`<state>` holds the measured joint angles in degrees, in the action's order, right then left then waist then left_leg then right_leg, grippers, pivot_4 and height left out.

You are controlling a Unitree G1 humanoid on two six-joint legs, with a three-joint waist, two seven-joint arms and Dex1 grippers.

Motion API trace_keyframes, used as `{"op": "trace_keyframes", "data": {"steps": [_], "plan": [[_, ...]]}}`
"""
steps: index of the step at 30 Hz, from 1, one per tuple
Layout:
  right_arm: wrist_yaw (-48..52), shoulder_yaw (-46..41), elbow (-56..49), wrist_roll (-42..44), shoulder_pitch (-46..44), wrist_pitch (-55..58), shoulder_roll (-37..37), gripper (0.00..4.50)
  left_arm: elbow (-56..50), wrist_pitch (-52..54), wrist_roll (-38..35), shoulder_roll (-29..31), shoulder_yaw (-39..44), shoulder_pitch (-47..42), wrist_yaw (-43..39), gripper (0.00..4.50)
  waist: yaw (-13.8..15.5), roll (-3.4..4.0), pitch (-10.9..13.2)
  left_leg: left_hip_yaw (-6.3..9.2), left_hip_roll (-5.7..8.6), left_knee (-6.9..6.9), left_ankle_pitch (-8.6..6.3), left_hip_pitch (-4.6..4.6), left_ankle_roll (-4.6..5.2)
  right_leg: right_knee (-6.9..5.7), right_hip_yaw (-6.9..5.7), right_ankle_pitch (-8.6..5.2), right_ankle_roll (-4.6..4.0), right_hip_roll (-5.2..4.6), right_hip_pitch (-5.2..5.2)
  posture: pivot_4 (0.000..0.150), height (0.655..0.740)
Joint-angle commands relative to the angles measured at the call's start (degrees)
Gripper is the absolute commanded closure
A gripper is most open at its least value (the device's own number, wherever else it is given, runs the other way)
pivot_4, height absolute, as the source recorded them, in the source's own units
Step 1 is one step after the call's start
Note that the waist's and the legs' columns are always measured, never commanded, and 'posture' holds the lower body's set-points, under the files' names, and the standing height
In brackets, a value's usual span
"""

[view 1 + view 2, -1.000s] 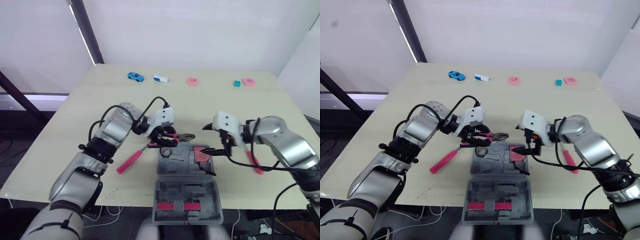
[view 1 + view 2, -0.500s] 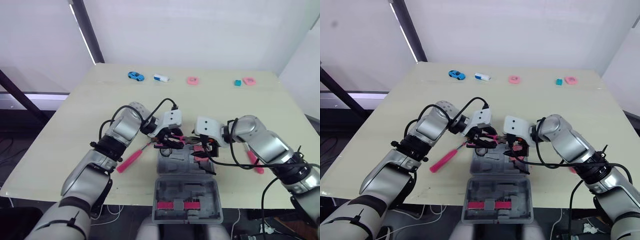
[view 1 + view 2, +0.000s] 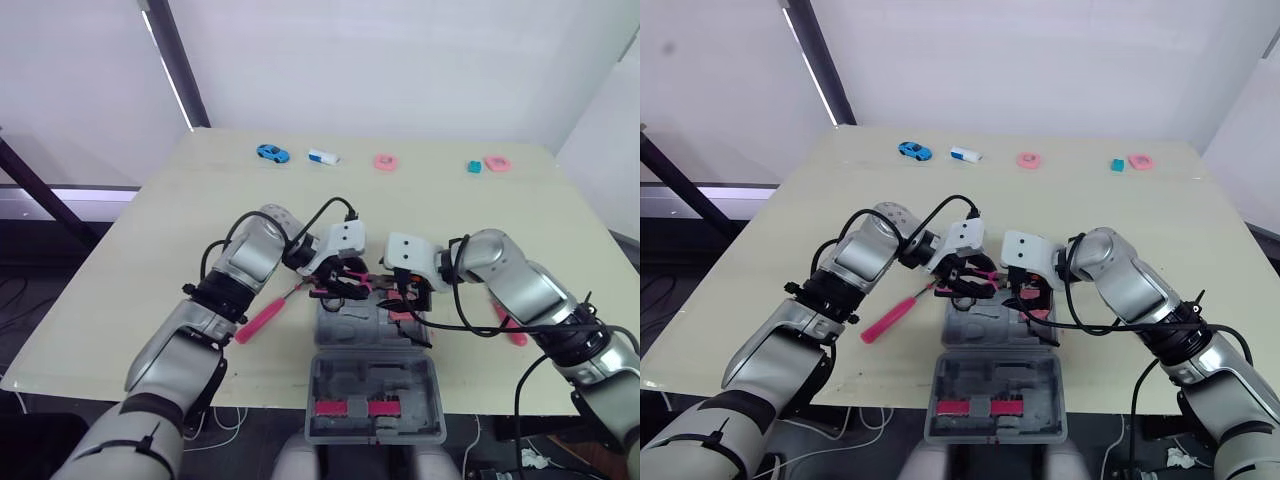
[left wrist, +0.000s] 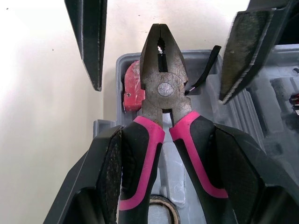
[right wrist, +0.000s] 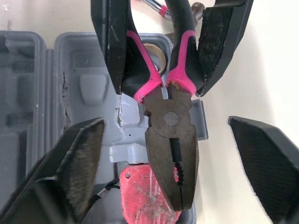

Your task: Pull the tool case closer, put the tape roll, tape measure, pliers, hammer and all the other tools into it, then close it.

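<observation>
Nearest, the open lid (image 3: 375,385) of the grey tool case (image 3: 340,335) lies at the surface's (image 3: 150,260) near edge, with two pink strips (image 3: 350,410) in it. The case's tray sits just beyond the lid, on the surface.

Over the tray's far part the two arms meet. The left end effector (image 3: 345,283) is clamped on the pliers (image 4: 161,88), its fingers (image 5: 112,46) pressed on the black-and-pink handles. The pliers' nose points toward the robot's right. I cannot tell whether the pliers rest on the tray or hang just above it. The right end effector (image 3: 405,297) is spread wide, one finger (image 4: 86,42) on either side of the pliers' nose and touching nothing.

A red tape measure (image 5: 149,198) lies in the tray's far corner pocket, partly under the pliers' head. A tape roll (image 5: 152,50) lies in the tray beneath the handles.

Left of the case, a pink-handled tool (image 3: 260,322) with a thin metal shaft lies slantwise on the surface. Its shaft end is near the tray's far left corner. Right of the case, another pink tool (image 3: 507,325) lies on the surface, partly hidden by the right arm.

Along the far edge, well apart from the case, stand a blue toy car (image 3: 268,153), a small white item (image 3: 322,157), a pink ring (image 3: 385,161), a teal block (image 3: 474,167) and a second pink ring (image 3: 496,162) just beside it.
</observation>
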<state>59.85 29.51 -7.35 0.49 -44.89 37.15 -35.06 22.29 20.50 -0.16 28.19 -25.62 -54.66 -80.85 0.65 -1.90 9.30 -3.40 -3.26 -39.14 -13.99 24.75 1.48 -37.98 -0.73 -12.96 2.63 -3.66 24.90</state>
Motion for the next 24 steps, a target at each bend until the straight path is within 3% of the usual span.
{"op": "trace_keyframes", "data": {"steps": [1,4,5,23,24], "plan": [[0.83,-0.74,-0.76,-0.33,-0.13,-1.12,-0.23,2.56,0.04,0.01,-0.96,-0.97,1.99,-1.70,0.62,2.07,0.00,0.00,0.00,0.00,0.00,0.00,0.00,0.00,0.00,0.00,0.00,0.00,0.00,0.00,0.00,0.150,0.7395],[1.05,-0.98,-0.31,-0.47,-0.11,-1.41,-0.13,3.49,0.65,0.54,-1.53,-1.57,2.90,-1.87,0.94,2.07,-0.02,0.00,0.00,0.01,0.00,0.00,0.00,0.00,0.00,0.00,0.00,0.00,0.00,0.00,0.00,0.150,0.7395],[1.08,-1.05,-0.13,-0.59,-0.10,-1.55,-0.06,3.53,0.75,0.59,-1.71,-1.73,3.20,-1.90,1.10,2.07,-0.02,0.00,0.00,0.01,0.00,0.00,0.00,0.00,0.00,0.00,0.00,0.00,0.00,0.01,0.00,0.150,0.7395],[1.85,-2.39,0.53,-1.30,1.50,-3.94,-1.25,3.53,1.42,0.71,-2.84,-1.73,4.72,-1.63,1.00,2.07,-0.02,0.00,0.00,0.01,0.00,-0.01,0.00,0.00,0.00,-0.01,0.00,0.00,0.00,0.01,0.00,0.150,0.7395],[1.88,-2.57,0.36,-1.27,1.62,-3.90,-1.39,3.53,1.57,0.25,-2.84,-1.53,4.65,-1.60,0.80,1.57,-0.02,0.00,0.00,0.01,0.00,-0.01,0.00,0.00,0.00,-0.01,0.00,0.00,0.00,0.01,0.00,0.150,0.7395]]}}
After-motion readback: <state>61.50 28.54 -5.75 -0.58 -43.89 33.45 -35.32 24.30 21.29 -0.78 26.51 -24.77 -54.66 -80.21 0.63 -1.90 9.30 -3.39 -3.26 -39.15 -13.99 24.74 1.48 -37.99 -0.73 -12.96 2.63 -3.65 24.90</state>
